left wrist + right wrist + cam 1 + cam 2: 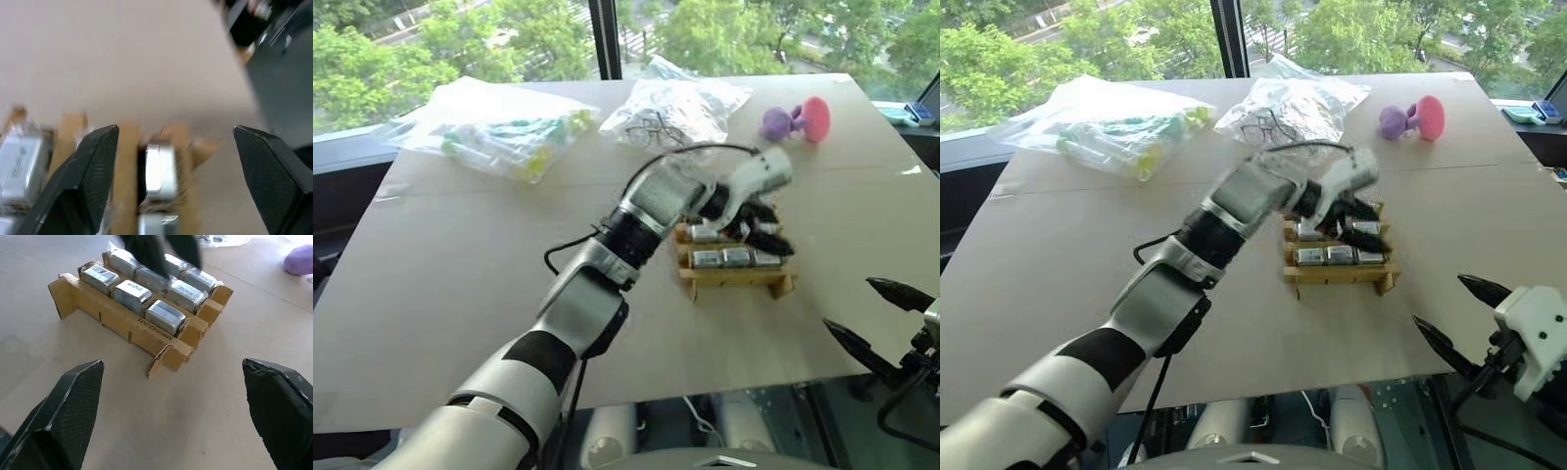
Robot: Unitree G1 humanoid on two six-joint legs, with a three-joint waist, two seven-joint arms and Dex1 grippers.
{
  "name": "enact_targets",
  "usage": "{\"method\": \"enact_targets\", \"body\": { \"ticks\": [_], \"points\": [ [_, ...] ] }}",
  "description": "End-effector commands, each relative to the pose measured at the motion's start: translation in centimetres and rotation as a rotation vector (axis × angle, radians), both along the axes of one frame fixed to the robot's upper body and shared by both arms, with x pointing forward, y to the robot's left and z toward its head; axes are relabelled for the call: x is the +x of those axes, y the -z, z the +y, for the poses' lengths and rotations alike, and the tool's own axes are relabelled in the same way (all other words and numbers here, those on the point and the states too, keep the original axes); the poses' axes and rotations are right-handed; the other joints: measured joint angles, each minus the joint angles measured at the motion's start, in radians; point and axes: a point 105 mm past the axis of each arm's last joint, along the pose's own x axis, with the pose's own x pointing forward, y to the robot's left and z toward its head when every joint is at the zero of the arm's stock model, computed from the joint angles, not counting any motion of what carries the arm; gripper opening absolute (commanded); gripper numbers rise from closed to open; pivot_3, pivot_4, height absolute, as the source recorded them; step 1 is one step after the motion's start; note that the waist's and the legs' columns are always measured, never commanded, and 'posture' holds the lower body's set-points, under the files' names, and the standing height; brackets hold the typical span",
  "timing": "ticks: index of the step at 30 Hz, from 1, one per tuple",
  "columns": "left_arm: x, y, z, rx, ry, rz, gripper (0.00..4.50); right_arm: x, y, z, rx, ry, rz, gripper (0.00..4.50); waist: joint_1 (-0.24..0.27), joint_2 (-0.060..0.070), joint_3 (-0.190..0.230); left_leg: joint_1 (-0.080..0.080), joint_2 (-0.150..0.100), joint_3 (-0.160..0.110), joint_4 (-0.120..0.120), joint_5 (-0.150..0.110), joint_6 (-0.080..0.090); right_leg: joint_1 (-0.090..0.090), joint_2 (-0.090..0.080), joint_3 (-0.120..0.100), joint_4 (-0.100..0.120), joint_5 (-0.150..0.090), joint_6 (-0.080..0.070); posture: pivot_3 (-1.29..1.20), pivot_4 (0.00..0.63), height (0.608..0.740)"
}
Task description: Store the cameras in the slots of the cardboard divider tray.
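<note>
The cardboard divider tray [128,321] sits mid-counter [440,264], silver cameras [129,296] filling its slots; the left claw [766,230] hovers over the tray, fingers spread and empty; the right claw [871,313] waits wide near the tray.

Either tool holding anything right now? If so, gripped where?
Nothing held. The left tool hangs open over the cardboard divider tray, with the cameras seated in slots, not between its fingers. The right tool is open and empty, short of the tray.
</note>
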Motion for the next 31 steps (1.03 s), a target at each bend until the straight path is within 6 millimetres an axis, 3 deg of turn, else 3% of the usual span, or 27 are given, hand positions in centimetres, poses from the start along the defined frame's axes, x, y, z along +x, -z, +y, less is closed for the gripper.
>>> {"method": "enact_targets", "body": {
  "ticks": [1, 5, 8, 11, 12, 14, 20, 26, 31],
  "points": [
    [0.1, -3.9, 2.6, -0.163, -0.081, -0.069, 3.62, 0.4, -0.6, 0.1, -0.014, -0.005, -0.039, 4.5, 0.0, 0.001, -0.001, 0.001, 0.0, 0.0, 0.0, 0.0, 0.0, 0.0, 0.0, 0.0, 0.0, 0.0, 0.0, 0.0, 0.15, 0.74],
    [2.4, -4.7, 8.7, -0.413, -0.386, -0.24, 3.62, 1.6, -0.8, -1.2, 0.003, 0.051, -0.076, 4.5, -0.002, 0.006, -0.004, 0.005, 0.0, 0.0, 0.0, 0.0, 0.0, 0.004, 0.0, 0.001, 0.001, 0.002, 0.003, 0.0, 0.15, 0.74],
    [2.9, -3.0, 13.2, -0.433, -0.592, -0.266, 3.62, 2.3, -0.8, -2.0, 0.009, 0.062, -0.085, 4.5, 0.002, 0.004, -0.003, 0.006, 0.0, 0.0, 0.001, 0.0, -0.001, 0.005, 0.0, 0.001, 0.002, 0.002, 0.003, 0.0, 0.15, 0.74],
    [1.4, -0.5, 16.3, -0.415, -0.68, -0.264, 3.62, 3.2, -0.7, -2.5, 0.005, 0.063, -0.088, 4.5, 0.002, 0.004, -0.003, 0.005, 0.0, 0.0, 0.002, 0.0, -0.001, 0.005, 0.0, 0.001, 0.003, 0.002, 0.003, 0.0, 0.15, 0.74],
    [0.7, 0.4, 17.2, -0.415, -0.715, -0.245, 4.15, 3.6, -0.7, -2.6, 0.001, 0.06, -0.088, 4.5, 0.005, 0.004, -0.003, 0.006, -0.001, 0.001, 0.001, 0.0, -0.001, 0.005, -0.001, 0.002, 0.002, 0.002, 0.003, 0.0, 0.15, 0.74],
    [-0.7, 2.7, 18.7, -0.364, -0.779, -0.235, 4.46, 4.3, -1.0, -3.1, -0.017, 0.062, -0.099, 4.5, 0.005, 0.004, -0.003, 0.005, -0.001, 0.001, 0.002, 0.001, -0.002, 0.005, -0.001, 0.001, 0.001, 0.002, 0.003, 0.0, 0.15, 0.74],
    [-4.7, 7.7, 21.1, -0.248, -0.861, -0.176, 4.46, 5.5, -0.9, -4.0, -0.033, 0.054, -0.075, 4.5, 0.011, 0.004, -0.003, 0.007, -0.001, -0.001, 0.002, -0.003, -0.004, 0.007, -0.002, 0.0, 0.0, 0.0, 0.0, 0.0, 0.15, 0.74],
    [-7.2, 9.3, 22.4, -0.252, -0.908, -0.115, 4.46, 6.1, -0.6, -4.9, -0.042, 0.077, -0.049, 4.5, 0.014, 0.005, -0.004, 0.007, 0.0, -0.001, 0.002, -0.003, -0.004, 0.008, -0.002, -0.001, 0.0, 0.0, 0.0, 0.0, 0.15, 0.74],
    [-8.2, 9.7, 22.7, -0.241, -0.914, -0.092, 4.46, 6.5, -0.6, -5.3, -0.019, 0.106, -0.043, 4.5, 0.012, 0.005, -0.004, 0.007, 0.0, -0.001, 0.001, -0.003, -0.004, 0.007, -0.002, -0.001, 0.0, 0.0, 0.0, 0.0, 0.15, 0.74]
  ]
}}
